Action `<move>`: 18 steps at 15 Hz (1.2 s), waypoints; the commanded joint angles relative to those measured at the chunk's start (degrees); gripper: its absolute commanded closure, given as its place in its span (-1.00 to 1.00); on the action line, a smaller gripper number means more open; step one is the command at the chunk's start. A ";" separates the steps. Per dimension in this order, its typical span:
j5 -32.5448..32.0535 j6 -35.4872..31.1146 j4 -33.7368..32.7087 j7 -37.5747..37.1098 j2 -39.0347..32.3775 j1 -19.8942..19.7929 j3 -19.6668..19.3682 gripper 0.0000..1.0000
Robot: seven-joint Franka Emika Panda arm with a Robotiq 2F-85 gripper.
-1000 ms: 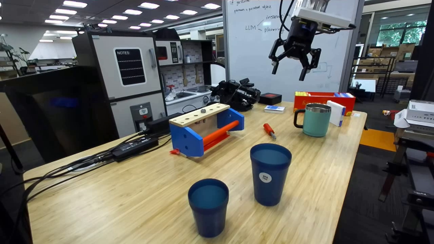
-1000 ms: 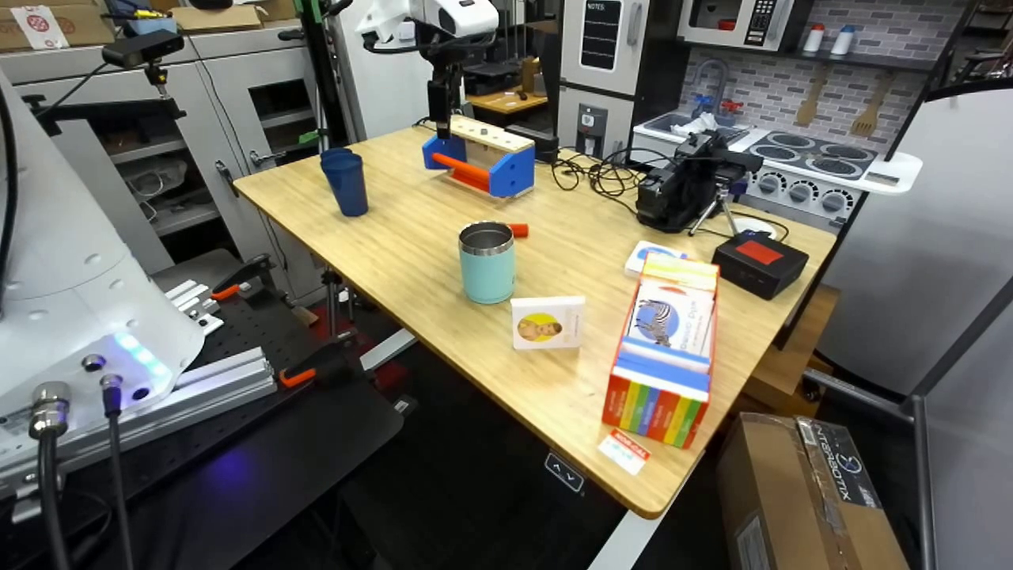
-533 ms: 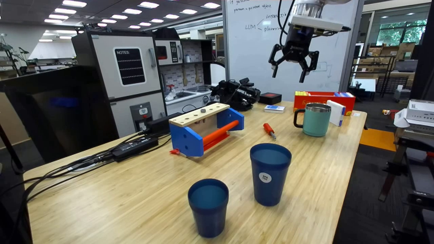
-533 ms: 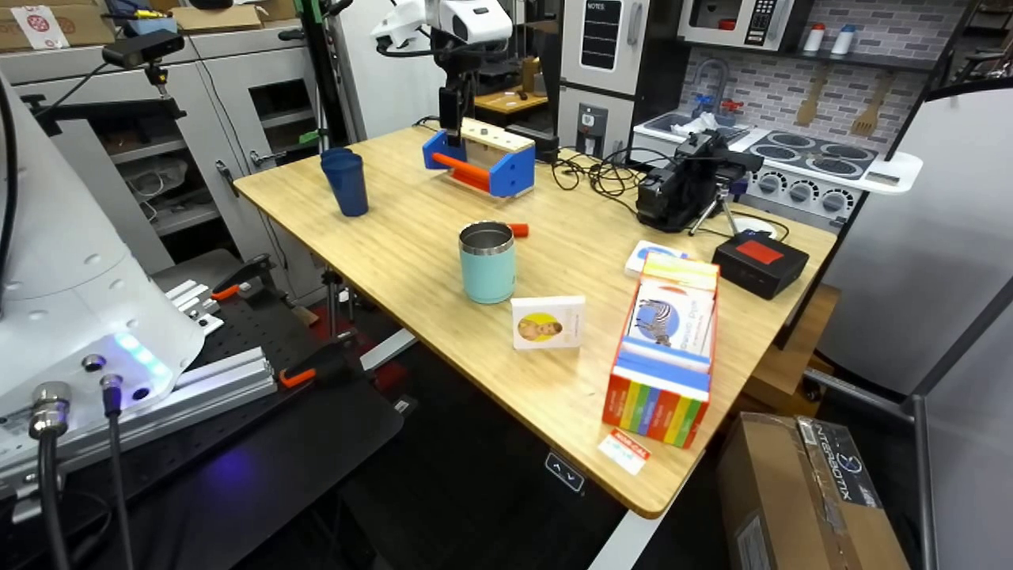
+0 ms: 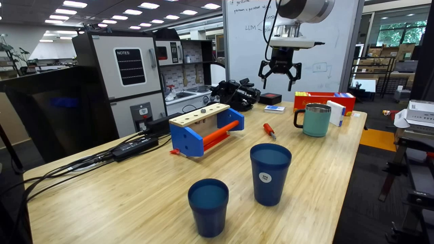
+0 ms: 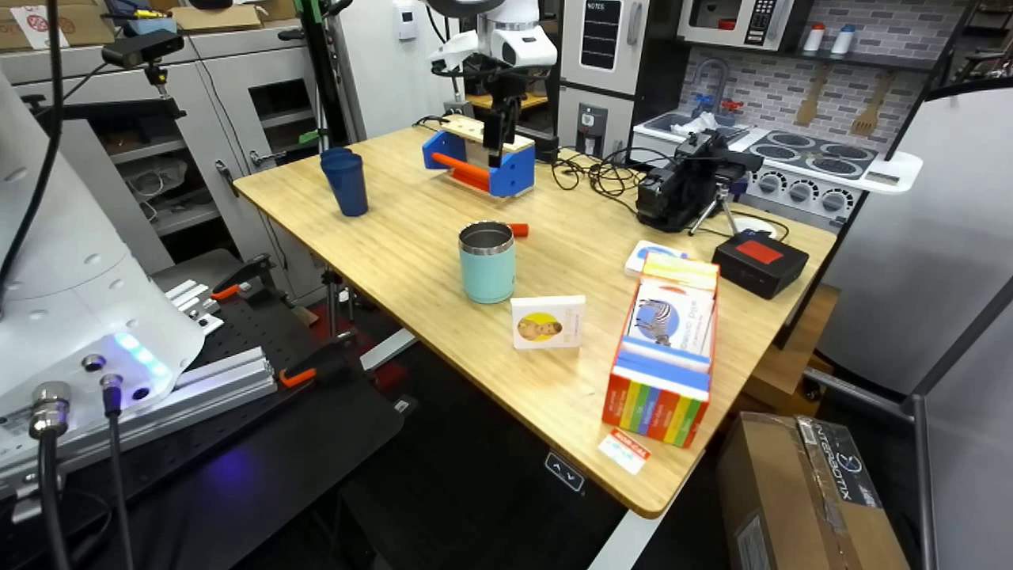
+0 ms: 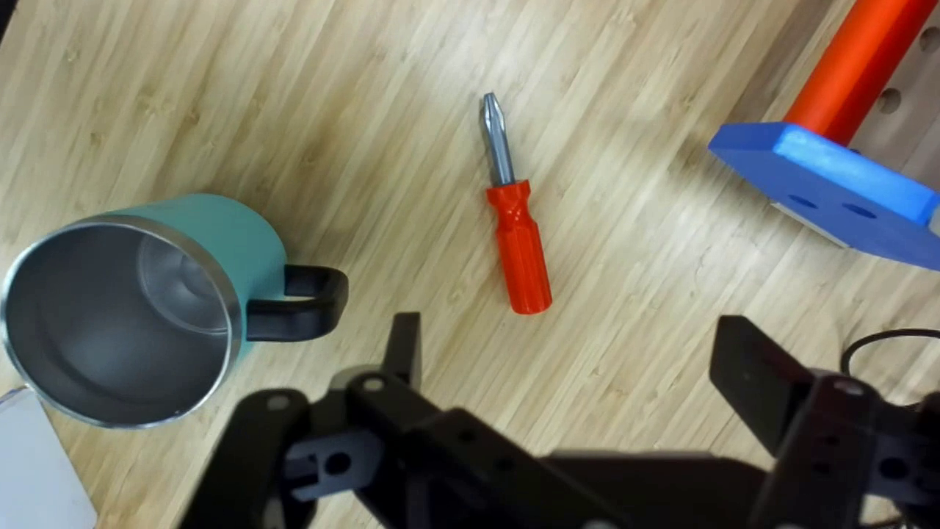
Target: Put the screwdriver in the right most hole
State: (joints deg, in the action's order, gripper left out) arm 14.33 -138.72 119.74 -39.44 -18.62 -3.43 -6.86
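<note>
the hand [image 5: 277, 86] is positioned above the counter [image 5: 135, 189], jaws spread wide. the red-handled screwdriver [image 7: 512, 207] lies on the counter between the teal mug [image 5: 316, 120] and the wood-topped rack [image 5: 218, 133].

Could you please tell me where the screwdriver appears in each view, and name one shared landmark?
In an exterior view, the screwdriver lies right of centre, left of the teal mug.
In an exterior view, the screwdriver is slightly above centre, partly hidden behind the teal mug.
In the wrist view, the screwdriver is whole, near centre, right of the teal mug.
Shared landmark: the teal mug.
</note>
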 commanded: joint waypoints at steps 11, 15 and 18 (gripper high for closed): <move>-3.17 4.74 -13.91 10.73 -17.36 0.42 -0.53 -1.00; -3.19 5.29 -14.86 11.21 -17.62 0.32 -0.43 -1.00; -3.63 4.61 -14.72 9.76 -17.94 1.10 -0.92 -1.00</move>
State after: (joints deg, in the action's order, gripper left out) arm 10.71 -133.53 105.02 -28.50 -36.20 -3.54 -6.80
